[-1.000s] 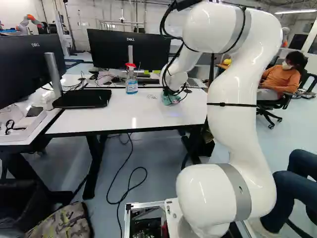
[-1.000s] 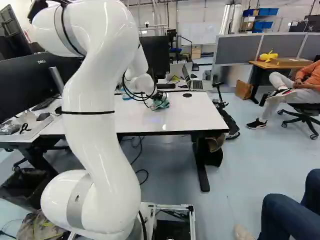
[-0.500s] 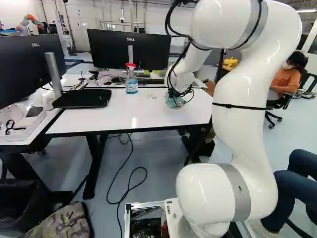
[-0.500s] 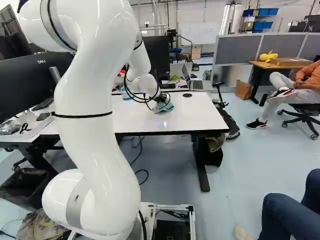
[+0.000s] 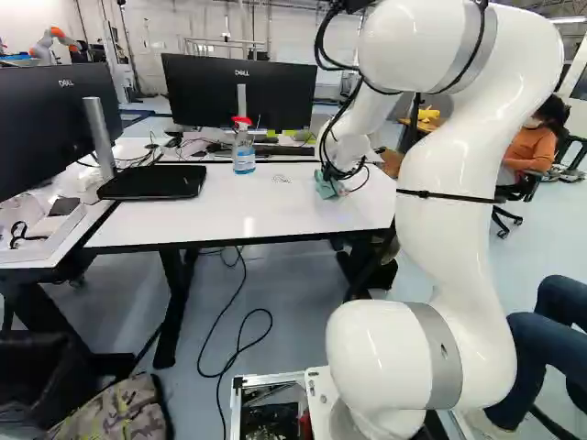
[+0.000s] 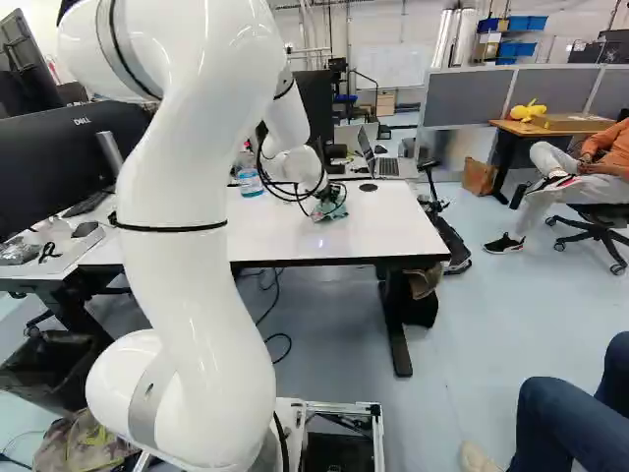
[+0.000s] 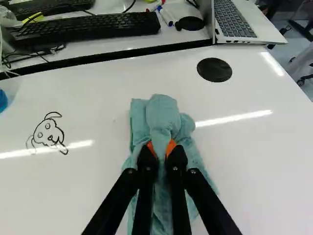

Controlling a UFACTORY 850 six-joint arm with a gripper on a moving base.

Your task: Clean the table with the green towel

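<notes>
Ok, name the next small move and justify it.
I'd probably slide the green towel over the white table onto the black dog doodle: the gripper is shut on the towel, which rests on the table, and the doodle lies uncovered to its side.

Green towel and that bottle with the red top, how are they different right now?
The green towel is soft and bunched up, while the bottle stands upright and keeps its shape. The towel is pinched between the fingers of the gripper; the bottle stands free of it. The towel is a plain blue-green, while the bottle is see-through with blue in it. Both are on the white table.
</notes>
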